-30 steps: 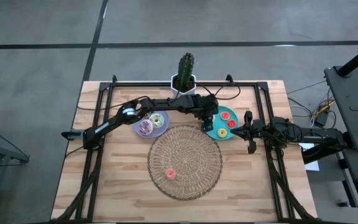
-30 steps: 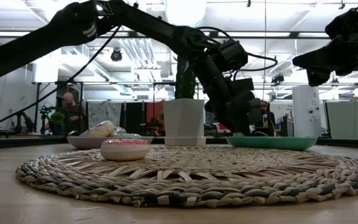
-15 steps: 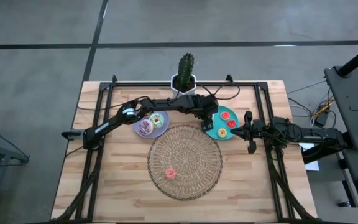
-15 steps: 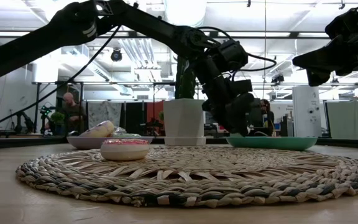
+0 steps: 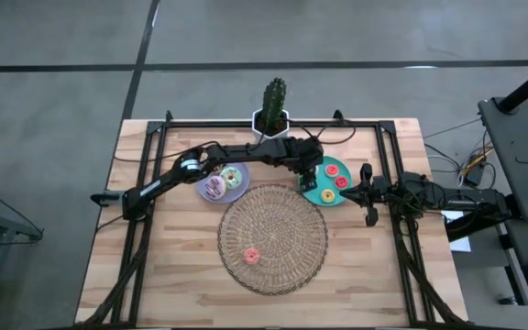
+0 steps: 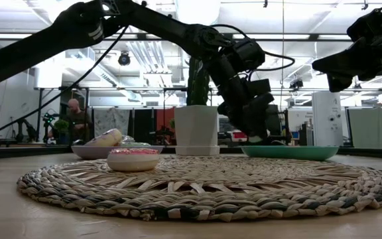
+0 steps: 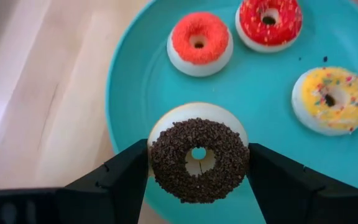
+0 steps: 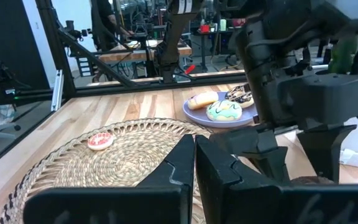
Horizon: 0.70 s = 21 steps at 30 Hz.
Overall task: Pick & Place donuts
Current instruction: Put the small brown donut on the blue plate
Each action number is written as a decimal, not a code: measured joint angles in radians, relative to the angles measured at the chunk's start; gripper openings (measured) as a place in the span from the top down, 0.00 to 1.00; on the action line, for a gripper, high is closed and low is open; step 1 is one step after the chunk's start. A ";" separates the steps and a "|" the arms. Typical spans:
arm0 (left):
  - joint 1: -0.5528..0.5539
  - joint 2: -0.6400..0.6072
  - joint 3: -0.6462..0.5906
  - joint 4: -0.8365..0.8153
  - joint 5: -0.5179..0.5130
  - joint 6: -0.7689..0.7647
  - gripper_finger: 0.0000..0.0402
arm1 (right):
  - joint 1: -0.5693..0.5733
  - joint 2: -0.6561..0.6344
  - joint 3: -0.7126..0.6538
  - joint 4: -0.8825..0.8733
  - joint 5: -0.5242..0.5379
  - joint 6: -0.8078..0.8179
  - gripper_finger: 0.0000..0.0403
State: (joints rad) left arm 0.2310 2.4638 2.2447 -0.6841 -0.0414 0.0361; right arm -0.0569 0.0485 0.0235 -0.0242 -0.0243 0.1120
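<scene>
Above, the left gripper [image 5: 309, 182] is over the teal plate [image 5: 345, 197] on the bench [image 5: 172, 266]; the right gripper [image 5: 367, 194] waits just beside that plate, fingers pressed together on nothing. From table height, a pink donut [image 6: 132, 159] lies on the woven mat [image 6: 244, 186]. Through the left wrist, the dark brown donut [image 7: 198, 158] sits between both fingers [image 7: 114, 180], held above the plate, with orange [image 7: 199, 43], red [image 7: 269, 22] and yellow [image 7: 331, 99] donuts beyond the fingertips.
</scene>
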 joint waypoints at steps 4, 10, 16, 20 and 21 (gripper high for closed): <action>0.000 0.000 0.012 0.006 0.000 -0.017 0.42 | 0.000 0.000 0.000 0.000 0.000 0.000 0.98; 0.000 0.000 0.012 0.030 0.000 -0.075 0.42 | 0.000 0.000 0.000 0.000 0.000 0.000 0.98; 0.000 0.000 0.012 0.052 0.000 -0.127 0.42 | 0.000 0.000 0.000 0.000 0.000 0.000 0.98; 0.000 0.000 0.012 0.082 0.000 -0.224 0.42 | 0.000 0.000 0.000 0.000 0.000 0.000 0.98; 0.000 0.000 0.012 0.084 0.000 -0.236 0.42 | 0.000 0.000 0.000 0.000 0.000 0.000 0.98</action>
State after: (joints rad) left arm 0.2306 2.4638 2.2562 -0.6002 -0.0417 -0.1995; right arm -0.0568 0.0484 0.0235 -0.0241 -0.0244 0.1120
